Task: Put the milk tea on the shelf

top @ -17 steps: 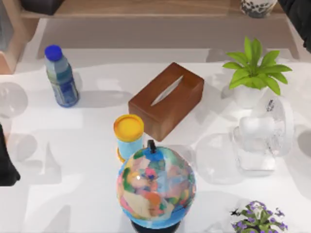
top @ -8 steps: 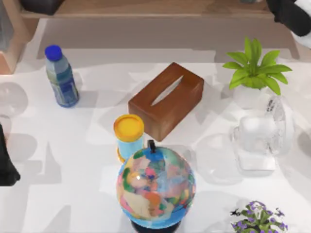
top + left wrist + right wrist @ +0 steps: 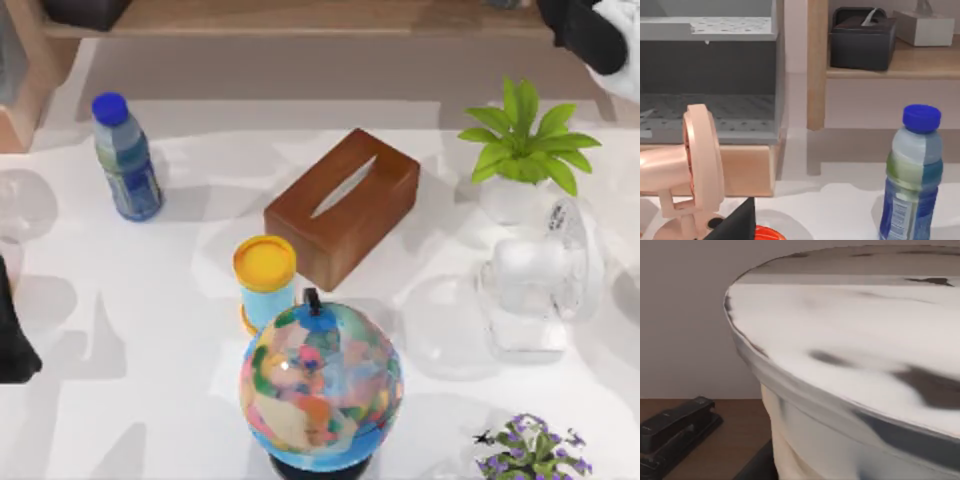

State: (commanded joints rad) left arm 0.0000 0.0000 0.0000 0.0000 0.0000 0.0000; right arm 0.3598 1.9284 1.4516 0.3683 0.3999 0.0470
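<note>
Two arms are at the table, and only the right one is near the task's things. In the top view the right arm (image 3: 590,30) sits at the far right corner, over the right end of the shelf (image 3: 300,17), the long light-brown board along the far edge. Its gripper's fingers cannot be made out, so whether they are clenched or released cannot be told. The right wrist view has the milk tea (image 3: 850,370) very close to the camera: a wide pale lid with dark smears and a cream-coloured cup wall below it, standing over brown wood. A black stapler (image 3: 672,432) lies on that same wood beside the cup.

The left arm (image 3: 12,335) is parked at the table's left edge. Its wrist view looks at a blue-capped bottle (image 3: 912,172), a pink fan (image 3: 692,165) and a black tissue box (image 3: 862,37) on the board.

On the white table (image 3: 150,350) stand a brown tissue box (image 3: 343,205), a globe (image 3: 320,385), a yellow-lidded can (image 3: 265,280), a potted plant (image 3: 525,150) and a clear fan (image 3: 535,290).
</note>
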